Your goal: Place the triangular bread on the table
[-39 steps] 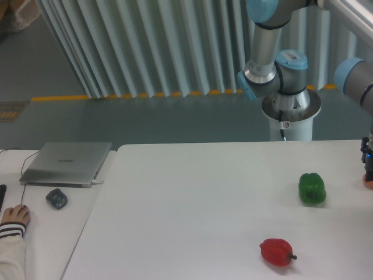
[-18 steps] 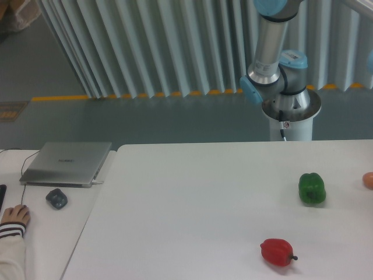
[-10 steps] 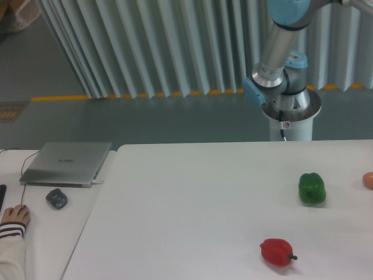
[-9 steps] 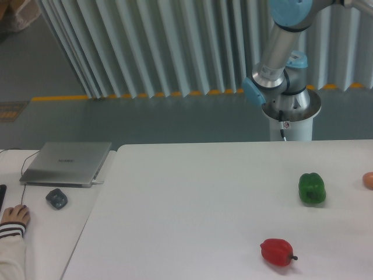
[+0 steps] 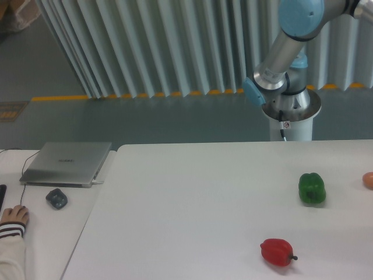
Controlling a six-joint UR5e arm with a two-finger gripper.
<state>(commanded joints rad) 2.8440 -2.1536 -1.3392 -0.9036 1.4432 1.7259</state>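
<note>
The triangular bread is out of view. The gripper is out of view too; only the arm's grey and blue links [image 5: 284, 44] show at the top right, rising from the round base [image 5: 290, 108] behind the table. The white table [image 5: 192, 210] fills the lower part of the view.
A green pepper [image 5: 312, 188] and a red pepper [image 5: 277, 252] lie on the table's right side. A small round orange-pink thing [image 5: 368, 180] sits at the right edge. On the separate desk at left are a laptop [image 5: 67, 163], a mouse [image 5: 56, 199] and a person's hand [image 5: 13, 217].
The gripper, low at the right edge by the orange-pink thing 2.2 s ago, has left the view. The arm's upper links have swung rightward. The peppers have not moved.
</note>
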